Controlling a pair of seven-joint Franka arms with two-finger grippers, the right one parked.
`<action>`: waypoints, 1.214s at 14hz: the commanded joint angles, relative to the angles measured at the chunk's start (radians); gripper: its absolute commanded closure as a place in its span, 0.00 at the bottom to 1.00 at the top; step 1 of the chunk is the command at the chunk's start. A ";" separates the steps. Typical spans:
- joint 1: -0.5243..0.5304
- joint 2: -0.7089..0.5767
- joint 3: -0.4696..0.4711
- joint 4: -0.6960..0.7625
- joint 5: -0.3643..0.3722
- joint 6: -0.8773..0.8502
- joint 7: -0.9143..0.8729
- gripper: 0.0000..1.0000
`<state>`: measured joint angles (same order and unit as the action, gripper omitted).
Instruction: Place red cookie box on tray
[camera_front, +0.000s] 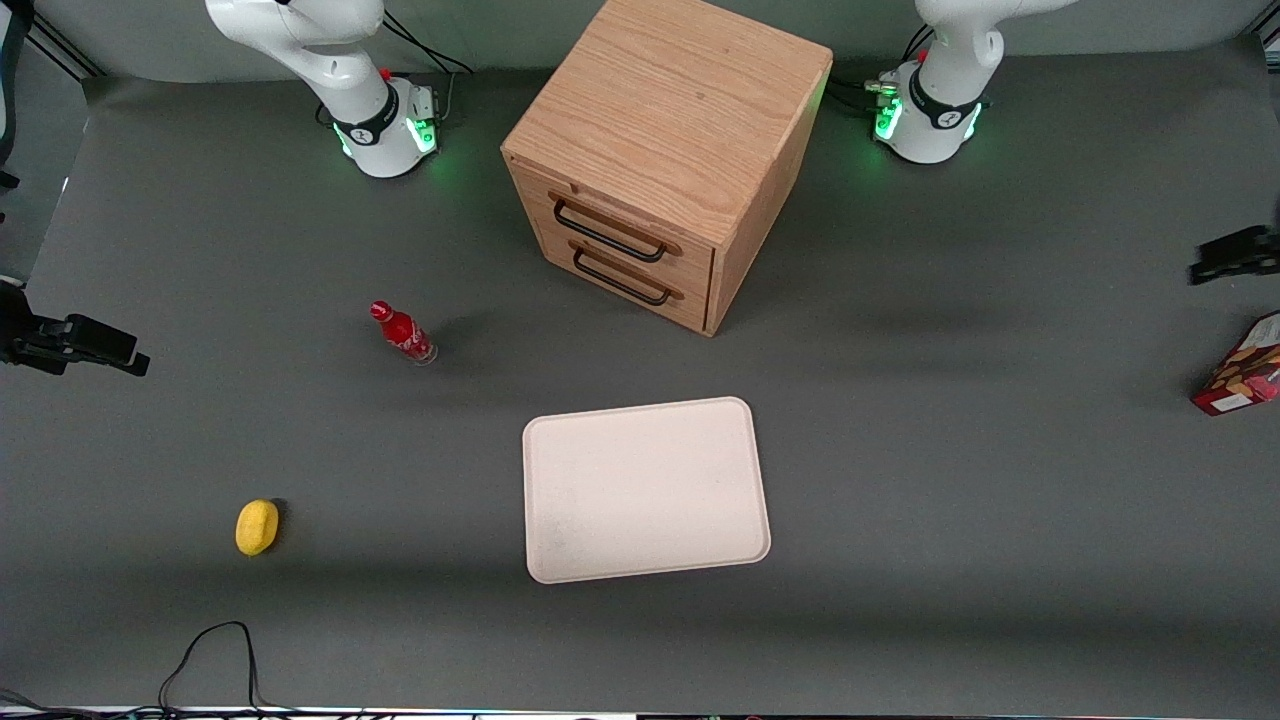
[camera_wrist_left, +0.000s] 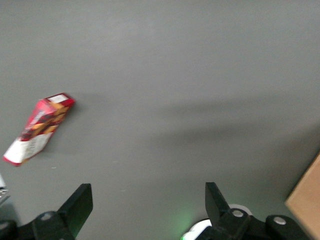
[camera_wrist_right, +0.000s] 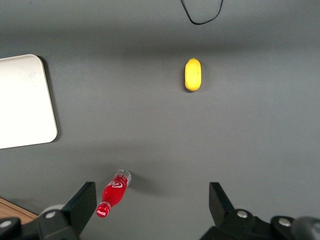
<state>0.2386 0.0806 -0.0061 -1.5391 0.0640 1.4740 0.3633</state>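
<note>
Lying flat, the dark-red, white-ended red cookie box (camera_wrist_left: 38, 129) sits apart from the wide-spread claw (camera_wrist_left: 149, 207).

Left gripper (camera_wrist_left: 145, 205) above the table (fingers (camera_wrist_left: 80, 202) spread wide).

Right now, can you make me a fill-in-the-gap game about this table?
1. The tray has ____ on it.
2. The red cookie box lies on the ____.
3. The gripper has its fingers ____, with nothing between them.
4. The lemon is colored ____.

Missing words: nothing; table; open; yellow.
</note>
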 joint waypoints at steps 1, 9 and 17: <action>0.153 0.005 -0.008 -0.007 0.014 0.054 0.227 0.00; 0.537 0.119 -0.008 0.029 0.013 0.218 0.620 0.00; 0.544 0.224 -0.009 0.057 0.068 0.307 1.156 0.00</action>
<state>0.7844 0.2772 -0.0172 -1.4998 0.1076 1.7529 1.3295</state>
